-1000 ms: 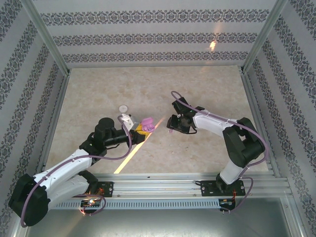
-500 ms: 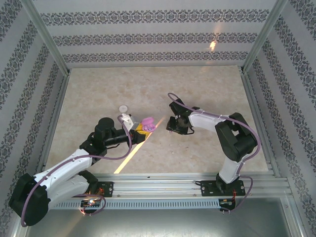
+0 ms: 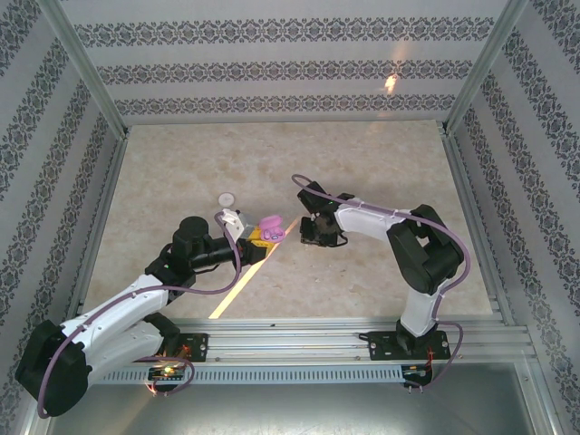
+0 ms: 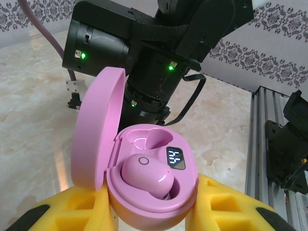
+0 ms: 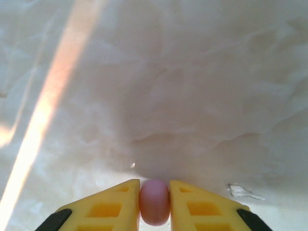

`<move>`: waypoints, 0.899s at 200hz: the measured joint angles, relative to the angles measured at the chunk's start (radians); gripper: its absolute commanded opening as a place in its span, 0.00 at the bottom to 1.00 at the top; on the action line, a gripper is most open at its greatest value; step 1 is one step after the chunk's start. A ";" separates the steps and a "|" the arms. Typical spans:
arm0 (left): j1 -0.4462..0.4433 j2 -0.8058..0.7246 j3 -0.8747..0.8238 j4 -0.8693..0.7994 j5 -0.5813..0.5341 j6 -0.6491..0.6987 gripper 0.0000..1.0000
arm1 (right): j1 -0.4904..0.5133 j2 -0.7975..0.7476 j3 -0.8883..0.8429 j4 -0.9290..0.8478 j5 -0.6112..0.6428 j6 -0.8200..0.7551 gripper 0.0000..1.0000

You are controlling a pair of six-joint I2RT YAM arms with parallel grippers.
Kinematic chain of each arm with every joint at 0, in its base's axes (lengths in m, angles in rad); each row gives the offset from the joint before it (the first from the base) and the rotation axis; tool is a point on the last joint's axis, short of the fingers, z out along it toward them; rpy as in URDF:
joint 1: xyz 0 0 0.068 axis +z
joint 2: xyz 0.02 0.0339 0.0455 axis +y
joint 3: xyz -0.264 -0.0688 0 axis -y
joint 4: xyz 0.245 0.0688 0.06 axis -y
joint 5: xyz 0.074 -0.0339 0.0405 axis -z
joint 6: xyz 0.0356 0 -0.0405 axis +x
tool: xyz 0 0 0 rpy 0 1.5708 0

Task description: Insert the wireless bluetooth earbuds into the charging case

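R hand [image 5: 154, 185] pinched a purple earbud [image 5: 154, 204] over the table [image 5: 192, 72]; L hand [image 4: 149, 219] gripped the open charging case [image 4: 175, 159].
One seated bud [image 4: 147, 175] filled the near well, and the far well [image 4: 149, 139] was empty w/ the lid up. Judged best: line the bud up w/ the empty well, lower it straight, hold the case steady, let go only once flush. A tilted bud could jam on the rim.

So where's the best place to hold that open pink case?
Pinch the case across its base's rounded sides, coming in low, as the left gripper does. The lid stands open above one finger and the empty socket faces up, so both stay free.
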 measured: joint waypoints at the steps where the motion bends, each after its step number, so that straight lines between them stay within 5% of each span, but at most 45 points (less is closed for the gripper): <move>1: 0.000 0.000 0.000 0.000 0.000 0.000 0.05 | 0.001 0.000 0.002 -0.001 0.000 -0.003 0.20; 87: 0.000 0.030 0.002 0.005 0.007 0.000 0.04 | 0.016 -0.211 0.044 -0.180 0.075 -0.180 0.20; 180: -0.001 0.145 0.043 0.084 0.040 -0.011 0.04 | 0.222 -0.605 0.089 -0.311 0.315 -0.198 0.17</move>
